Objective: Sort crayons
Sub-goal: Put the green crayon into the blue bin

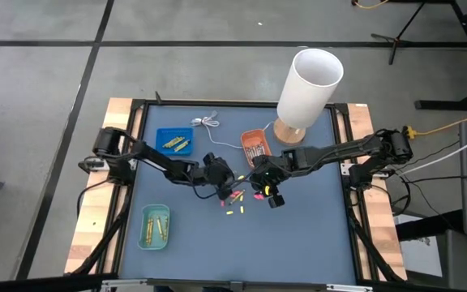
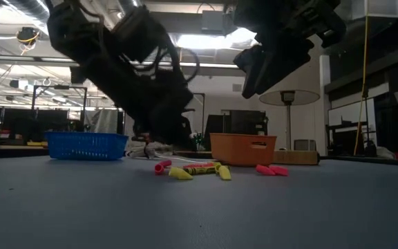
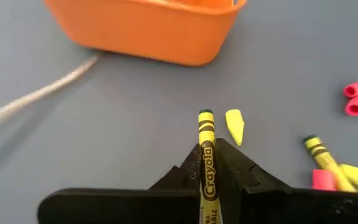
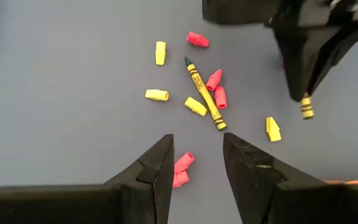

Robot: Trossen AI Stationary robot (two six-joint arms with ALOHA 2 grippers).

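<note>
Loose crayons and pencil-cap erasers, yellow and pink, lie on the blue-grey mat at mid-table; they also show in the low view. My left gripper is low beside them, shut on a yellow crayon. My right gripper is open and empty, raised above the pile, over a whole yellow crayon and several pink and yellow erasers. In the right wrist view my left gripper's crayon end sticks out below its fingers. My left gripper pinches the yellow crayon between its two fingers, which lie along the crayon's length. The crayon's black-banded end sticks out past the fingertips and points down at the mat. I cannot tell whether that end touches the mat.
An orange tray with crayons stands just beyond the pile, a blue tray at far left, a pale green tray at near left. A tall white cylinder on a wooden base stands at the back. A white cable lies between the trays.
</note>
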